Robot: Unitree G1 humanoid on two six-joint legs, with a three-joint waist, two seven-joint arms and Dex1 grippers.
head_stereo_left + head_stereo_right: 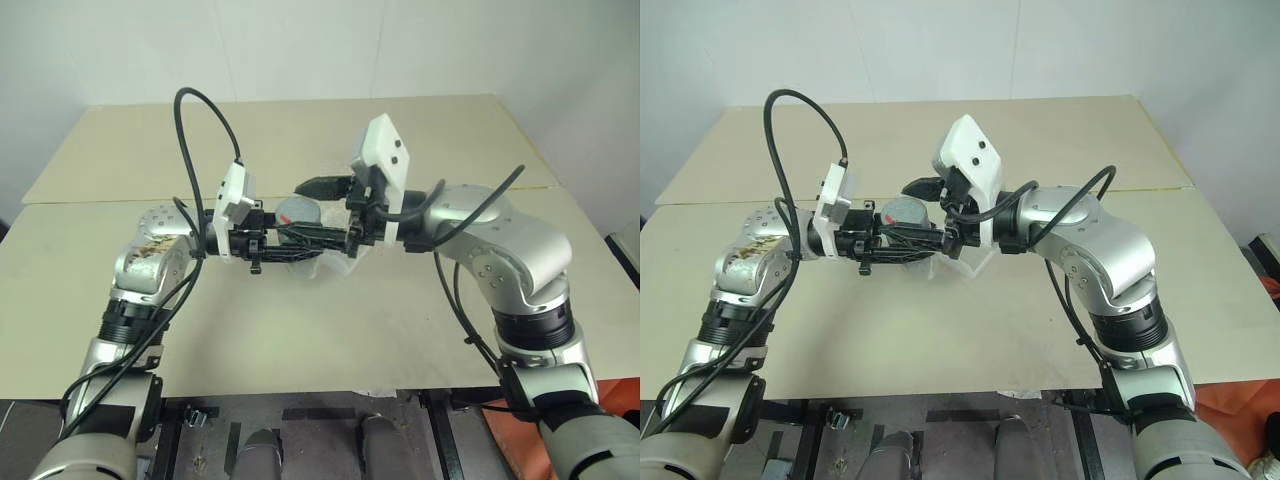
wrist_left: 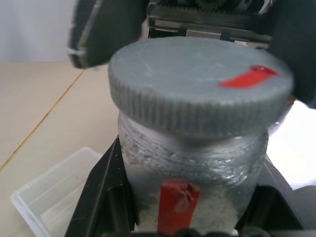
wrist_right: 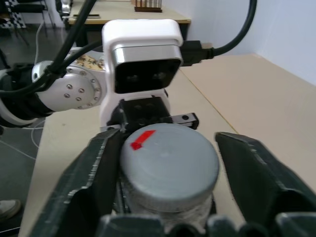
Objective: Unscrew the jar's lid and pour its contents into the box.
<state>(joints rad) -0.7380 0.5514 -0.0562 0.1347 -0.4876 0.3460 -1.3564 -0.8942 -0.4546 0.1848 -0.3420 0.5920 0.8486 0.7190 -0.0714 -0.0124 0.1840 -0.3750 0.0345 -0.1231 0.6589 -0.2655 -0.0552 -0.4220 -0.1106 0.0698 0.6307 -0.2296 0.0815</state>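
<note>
Jar (image 2: 190, 170): silvery cylinder with a red and white label, held upright above the middle of the worktop (image 1: 330, 330), clear of its surface. Pinched at the body between the black fingers (image 2: 101, 190) of the left gripper (image 1: 300, 235), reaching in level from the left.

Lid (image 3: 168, 163): round grey cap with a red mark on top, seated on the jar's mouth. Flanked by the fingers (image 3: 91, 170) of the right gripper (image 1: 335, 210), reaching in level from the right; one finger against the lid's ribbed edge, the other with a narrow gap visible beside it, the fingers drawn in around the lid.

Box (image 2: 59, 192): clear square plastic tub with rounded corners, resting on the worktop to the right of the jar, partly hidden behind both grippers in the head views.

Contents: not discernible, jar closed.

Worktop: pale beige, two panels joined by a seam.
</note>
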